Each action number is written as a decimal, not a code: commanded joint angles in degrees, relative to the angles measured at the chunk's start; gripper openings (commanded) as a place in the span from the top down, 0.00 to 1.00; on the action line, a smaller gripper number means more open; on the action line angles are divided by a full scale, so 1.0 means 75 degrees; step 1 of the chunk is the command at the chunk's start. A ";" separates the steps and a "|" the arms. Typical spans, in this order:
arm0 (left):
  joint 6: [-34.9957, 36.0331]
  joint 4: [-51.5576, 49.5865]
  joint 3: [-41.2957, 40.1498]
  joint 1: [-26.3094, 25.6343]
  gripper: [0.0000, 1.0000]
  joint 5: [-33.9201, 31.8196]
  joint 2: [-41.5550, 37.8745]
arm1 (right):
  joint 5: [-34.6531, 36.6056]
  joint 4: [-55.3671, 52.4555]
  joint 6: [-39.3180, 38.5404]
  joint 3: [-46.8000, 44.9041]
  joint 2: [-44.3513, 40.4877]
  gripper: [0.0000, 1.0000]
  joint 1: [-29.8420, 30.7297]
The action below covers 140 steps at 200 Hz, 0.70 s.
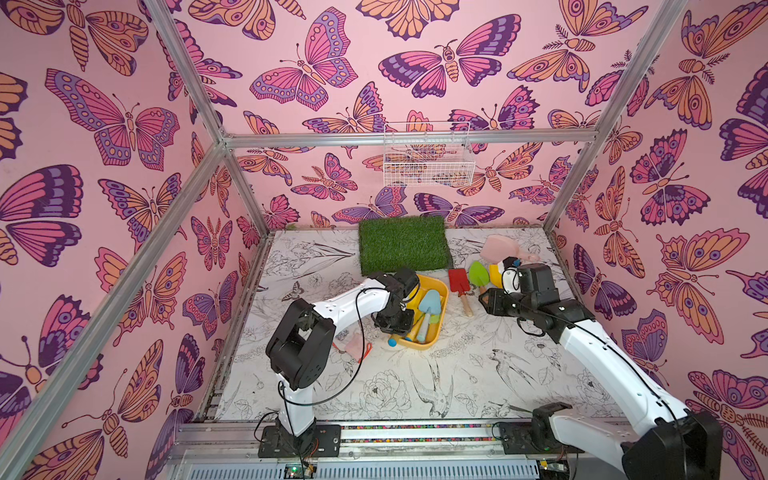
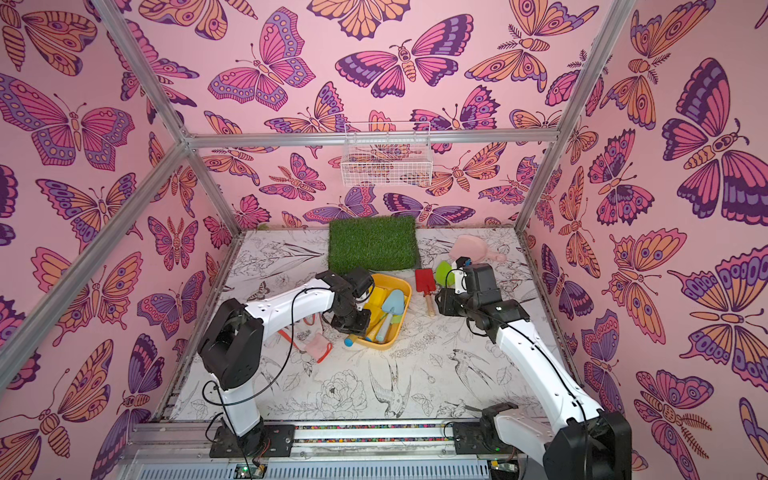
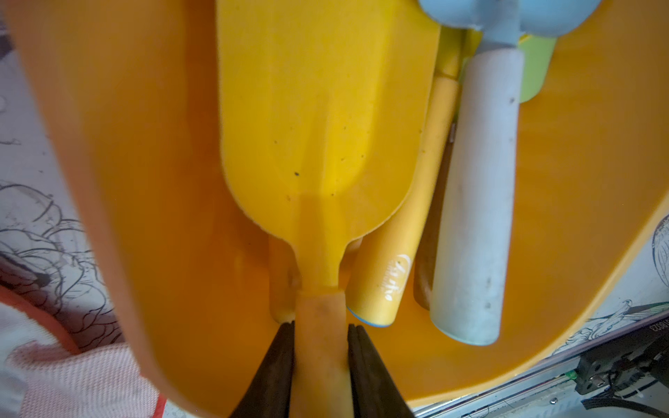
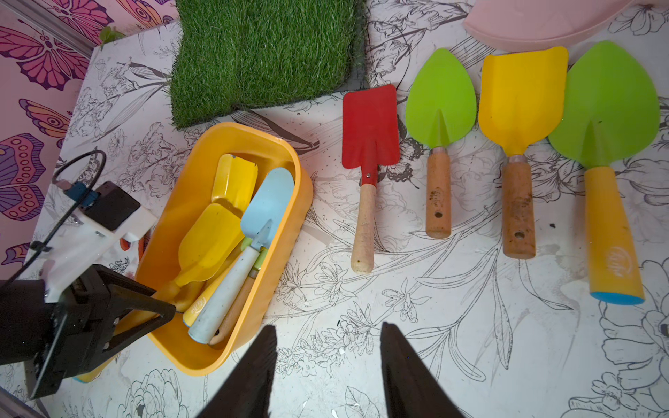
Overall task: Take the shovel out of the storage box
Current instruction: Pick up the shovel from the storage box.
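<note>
The yellow storage box (image 1: 441, 286) (image 2: 405, 286) (image 4: 289, 173) lies mid-table with several toy shovels inside. My left gripper (image 3: 320, 329) (image 1: 399, 320) (image 2: 353, 320) reaches into its near end. It is shut on the orange handle of the yellow shovel (image 3: 318, 126) (image 4: 206, 246), and both pads press the handle's sides. The blade rests flat in the box. A light blue shovel (image 3: 478, 181) (image 4: 268, 202) with a white handle lies beside it. My right gripper (image 4: 327, 333) (image 1: 484, 299) hovers open over bare table right of the box, holding nothing.
Several shovels lie in a row right of the box: a red one (image 4: 369, 126), a green one (image 4: 440, 97), a yellow one (image 4: 521, 97) and a larger green one (image 4: 608, 108). A grass mat (image 1: 403, 243) and a pink scoop (image 1: 498, 247) lie behind. A pink cloth (image 1: 355, 343) lies left of the box.
</note>
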 commanded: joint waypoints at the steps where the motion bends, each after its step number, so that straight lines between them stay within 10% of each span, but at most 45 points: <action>1: 0.0145 -0.0499 0.0085 -0.0030 0.92 -0.0341 -0.0156 | 0.0198 0.0017 -0.0070 -0.0040 -0.0173 0.49 0.0033; 140: 0.0332 0.1927 -0.1275 0.0093 1.00 -0.1394 -0.3033 | -0.0699 0.0305 0.0456 -0.0327 -0.0677 0.49 0.0041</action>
